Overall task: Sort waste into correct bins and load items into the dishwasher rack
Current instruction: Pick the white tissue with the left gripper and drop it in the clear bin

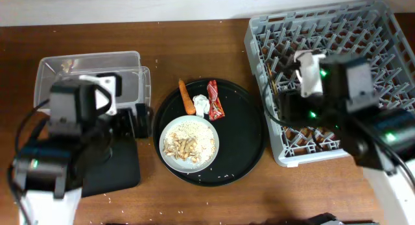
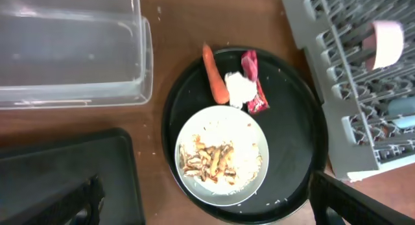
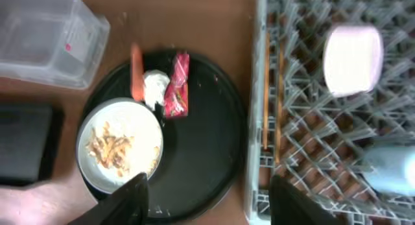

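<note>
Wood-grain worktop (image 1: 194,37), faintly sheened. Clear smooth plastic tub (image 2: 146,63). Matt grey moulded plastic rack (image 1: 259,37). Smooth black round tray (image 2: 292,141). Crinkled shiny red wrapper (image 2: 254,89), soft crumpled paper tissue (image 2: 238,87). Smooth glazed plate (image 2: 194,124). Bare wooden chopsticks (image 3: 266,89).

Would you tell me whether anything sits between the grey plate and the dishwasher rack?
Nothing visible does: right of the plate lies only bare round black tray and a strip of table before the dishwasher rack.
</note>
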### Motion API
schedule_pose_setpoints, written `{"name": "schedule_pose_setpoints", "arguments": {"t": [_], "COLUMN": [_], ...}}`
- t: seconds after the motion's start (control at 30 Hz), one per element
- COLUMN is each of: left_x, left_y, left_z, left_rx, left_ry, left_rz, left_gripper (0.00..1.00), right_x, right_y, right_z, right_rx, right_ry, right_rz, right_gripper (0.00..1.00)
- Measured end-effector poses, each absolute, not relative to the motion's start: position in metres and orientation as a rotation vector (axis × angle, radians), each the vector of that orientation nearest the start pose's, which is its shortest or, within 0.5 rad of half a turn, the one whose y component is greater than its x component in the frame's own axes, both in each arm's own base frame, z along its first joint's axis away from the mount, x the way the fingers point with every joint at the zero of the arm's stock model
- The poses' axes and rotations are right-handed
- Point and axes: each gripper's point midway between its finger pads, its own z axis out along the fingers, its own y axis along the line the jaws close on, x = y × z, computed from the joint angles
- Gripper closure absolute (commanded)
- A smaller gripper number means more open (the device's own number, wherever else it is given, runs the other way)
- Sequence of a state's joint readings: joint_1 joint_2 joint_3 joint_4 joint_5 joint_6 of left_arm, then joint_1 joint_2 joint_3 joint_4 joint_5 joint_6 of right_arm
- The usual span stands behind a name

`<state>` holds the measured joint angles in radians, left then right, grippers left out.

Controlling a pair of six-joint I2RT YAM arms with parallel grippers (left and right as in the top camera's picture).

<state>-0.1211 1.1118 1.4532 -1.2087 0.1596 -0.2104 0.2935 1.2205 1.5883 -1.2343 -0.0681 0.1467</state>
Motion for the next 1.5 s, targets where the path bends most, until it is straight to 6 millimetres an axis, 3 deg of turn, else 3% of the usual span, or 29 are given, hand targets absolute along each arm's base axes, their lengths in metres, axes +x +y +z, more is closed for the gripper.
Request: {"name": "schedule_pose_setpoints", "arguments": {"t": [0.1,0.13,0.17,0.2,0.27,0.33,0.4,0.43,0.53,0.6,0.67,0.7,0.77,0.8,0.83,0.87,0.93,0.97,1.03,1.23,1.33,1.4,1.43,1.5], "left_x": [0.284,0.286,0.288,0.29,0.292,0.295,0.3,0.305,0.313,0.321,0.324,0.321,0.305,0.299,0.297,0.293,0.281,0.273,0.268,0.282,0.297,0.327,0.341,0.366], "left_y": [-0.079,-0.087,-0.094,-0.102,-0.109,-0.116,-0.117,-0.129,-0.151,-0.152,-0.152,-0.15,-0.142,-0.136,-0.13,-0.125,-0.114,-0.109,-0.106,-0.113,-0.145,-0.197,-0.219,-0.244], "left_z": [0.274,0.268,0.264,0.265,0.267,0.271,0.273,0.274,0.238,0.215,0.202,0.199,0.193,0.196,0.21,0.229,0.28,0.296,0.304,0.28,0.259,0.215,0.194,0.14], "left_rx": [0.008,0.036,0.07,0.11,0.146,0.176,0.176,0.214,0.298,0.281,0.268,0.267,0.268,0.26,0.238,0.21,0.157,0.143,0.138,0.149,0.236,0.347,0.375,0.402], "left_ry": [2.566,2.592,2.6,2.588,2.565,2.537,2.515,2.498,2.593,2.659,2.703,2.72,2.794,2.801,2.752,2.685,2.496,2.441,2.411,2.497,2.53,2.573,2.578,2.618], "left_rz": [-0.403,-0.41,-0.401,-0.384,-0.362,-0.362,-0.359,-0.371,-0.294,-0.247,-0.224,-0.213,-0.177,-0.152,-0.142,-0.147,-0.197,-0.214,-0.224,-0.189,-0.202,-0.216,-0.224,-0.188], "left_gripper": [0.01,0.01,0.01,0.01,0.01,0.01,0.01,0.01,0.01,0.01,0.01,0.01,0.02,0.01,0.01,0.01,0.01,0.01,0.01,0.01,0.01,0.11,0.11,0.27], "right_x": [0.256,0.25,0.243,0.223,0.218,0.221,0.229,0.234,0.25,0.262,0.26,0.258,0.244,0.228,0.193,0.163,0.114,0.11,0.113,0.117,0.117,0.118,0.118,0.118], "right_y": [0.083,0.079,0.074,0.064,0.059,0.058,0.06,0.061,0.066,0.071,0.088,0.093,0.105,0.108,0.098,0.087,0.061,0.056,0.053,0.053,0.052,0.052,0.051,0.051], "right_z": [0.314,0.321,0.328,0.336,0.331,0.291,0.276,0.269,0.241,0.214,0.184,0.185,0.207,0.242,0.287,0.306,0.327,0.329,0.305,0.3,0.3,0.299,0.299,0.298], "right_rx": [-0.244,-0.246,-0.237,-0.221,-0.209,-0.214,-0.221,-0.225,-0.241,-0.258,-0.303,-0.318,-0.436,-0.504,-0.524,-0.52,-0.476,-0.459,-0.449,-0.446,-0.445,-0.443,-0.443,-0.442], "right_ry": [2.462,2.41,2.359,2.277,2.202,2.301,2.357,2.389,2.507,2.611,2.748,2.751,2.652,2.489,2.278,2.167,1.974,1.923,1.961,1.969,1.97,1.972,1.974,1.977], "right_rz": [0.204,0.192,0.184,0.173,0.161,0.13,0.114,0.106,0.079,0.058,0.158,0.205,0.319,0.365,0.366,0.349,0.284,0.264,0.236,0.228,0.223,0.22,0.218,0.216], "right_gripper": [0.36,0.34,0.13,0.02,0.02,0.02,0.02,0.02,0.02,0.02,0.02,0.02,0.02,0.02,0.02,0.02,0.02,0.02,0.02,0.02,0.02,0.01,0.02,0.02]}}
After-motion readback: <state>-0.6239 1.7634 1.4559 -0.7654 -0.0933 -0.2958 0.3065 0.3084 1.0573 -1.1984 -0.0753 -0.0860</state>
